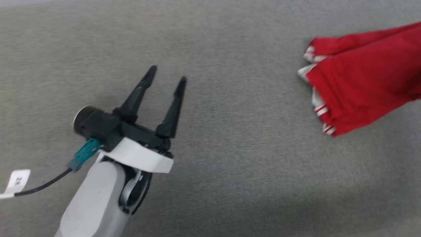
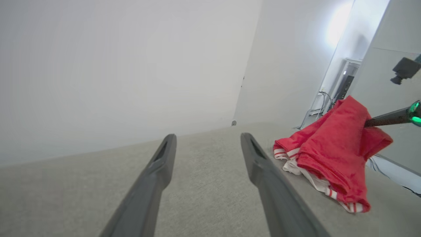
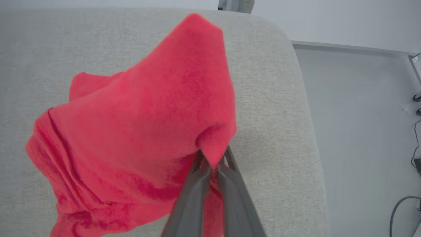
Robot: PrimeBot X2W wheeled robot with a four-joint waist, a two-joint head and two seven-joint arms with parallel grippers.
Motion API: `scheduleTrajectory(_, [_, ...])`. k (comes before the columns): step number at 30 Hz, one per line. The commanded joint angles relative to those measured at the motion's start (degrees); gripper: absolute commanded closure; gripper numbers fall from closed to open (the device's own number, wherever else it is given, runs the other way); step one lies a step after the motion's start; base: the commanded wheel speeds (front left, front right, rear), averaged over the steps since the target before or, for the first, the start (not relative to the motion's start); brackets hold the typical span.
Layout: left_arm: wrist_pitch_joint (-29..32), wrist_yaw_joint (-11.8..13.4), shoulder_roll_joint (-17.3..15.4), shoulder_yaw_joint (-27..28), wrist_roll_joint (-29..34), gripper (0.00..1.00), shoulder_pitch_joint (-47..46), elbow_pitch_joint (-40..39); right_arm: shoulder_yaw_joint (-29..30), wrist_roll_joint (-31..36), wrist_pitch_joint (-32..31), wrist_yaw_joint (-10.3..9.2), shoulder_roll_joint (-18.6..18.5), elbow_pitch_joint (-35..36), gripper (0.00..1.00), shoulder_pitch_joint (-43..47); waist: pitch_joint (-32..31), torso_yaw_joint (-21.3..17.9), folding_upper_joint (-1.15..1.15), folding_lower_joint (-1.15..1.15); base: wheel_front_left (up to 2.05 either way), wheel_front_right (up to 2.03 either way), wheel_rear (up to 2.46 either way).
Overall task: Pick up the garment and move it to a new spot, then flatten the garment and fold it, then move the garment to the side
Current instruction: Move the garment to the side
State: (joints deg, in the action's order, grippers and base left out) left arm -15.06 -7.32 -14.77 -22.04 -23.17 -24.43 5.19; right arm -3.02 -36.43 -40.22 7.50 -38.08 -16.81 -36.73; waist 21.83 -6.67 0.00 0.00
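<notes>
Grey woven upholstery [image 1: 230,171] is stretching out under both my arms. At the far left my left claw [image 1: 167,75] is hovering above it with its fingers spread wide and nothing between them. From there toward the middle the surface is lying bare, so open room is waiting on that side, with a plain white wall [image 2: 131,65] beyond it.

Further right, the red jersey [image 1: 361,85] is hanging in a bunched drape, its red-and-white striped trim trailing lowest. The head picture is blurred, but from my left wrist the lower folds seem to be resting on the fabric while the top is lifted. My right claw [image 3: 213,161] is pinching a fold of the red cloth tightly between closed fingers.

I judge that I am in the first step, picking up and carrying to a new spot. The next move is calling for opening my right claw to let the jersey down on the right of the surface.

Rightmost, the surface's rounded edge [image 3: 306,108] is dropping to a pale floor [image 3: 358,138] with cables [image 3: 415,141], so I am treating that side as off limits.
</notes>
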Motion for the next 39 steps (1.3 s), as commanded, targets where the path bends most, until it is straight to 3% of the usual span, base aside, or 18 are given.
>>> scheduleTrajectory(1, [-0.09,-0.18,-0.34,-0.75,0.19,0.0,-1.35,0.12,0.35,0.75,1.28,-0.01,-0.27,-0.68,1.0,-1.06,1.53,-1.85,0.0,0.0,0.0,0.0,0.0])
scheduleTrajectory(15, [-0.09,-0.18,-0.62,-9.39,-0.57,0.0,-8.39,1.17,-3.21,11.25,15.13,-0.01,-3.38,-15.18,1.0,-9.39,5.35,-4.54,0.0,0.0,0.0,0.0,0.0])
scheduleTrajectory(22, [-0.09,-0.18,-0.78,-10.13,-0.97,0.0,-8.43,0.91,-4.05,16.38,21.09,-0.01,-0.73,-23.85,1.0,-12.77,5.97,-3.99,0.0,0.0,0.0,0.0,0.0])
scheduleTrajectory(24, [-0.09,-0.18,-0.74,-10.11,-0.74,0.0,-8.36,0.82,-3.49,16.76,22.34,-0.01,0.39,-26.52,0.6,-13.68,5.81,-3.69,0.0,0.0,0.0,0.0,0.0])
scheduleTrajectory(25, [-0.09,-0.18,-0.81,-10.11,-0.42,0.0,-8.23,0.88,-3.0,16.84,22.69,-0.01,0.88,-27.9,0.33,-14.0,5.61,-3.57,0.0,0.0,0.0,0.0,0.0])
scheduleTrajectory(26, [-0.09,-0.18,-0.86,-10.15,-0.4,0.0,-7.98,0.89,-2.88,17.13,23.23,-0.01,1.18,-28.89,0.0,-14.37,5.42,-3.44,0.0,0.0,0.0,0.0,0.0])
scheduleTrajectory(33, [-0.09,-0.18,-0.62,-7.52,-2.06,0.0,-5.97,0.73,-1.56,17.21,26.27,-0.01,1.57,-33.41,0.0,-15.59,3.11,-2.49,0.0,0.0,0.0,0.0,0.0])
scheduleTrajectory(39, [-0.09,-0.18,-0.81,-3.68,-2.12,0.0,-2.84,0.21,-0.94,14.15,29.18,-0.01,2.99,-33.12,0.0,-14.42,0.18,-1.57,0.0,0.0,0.0,0.0,0.0])
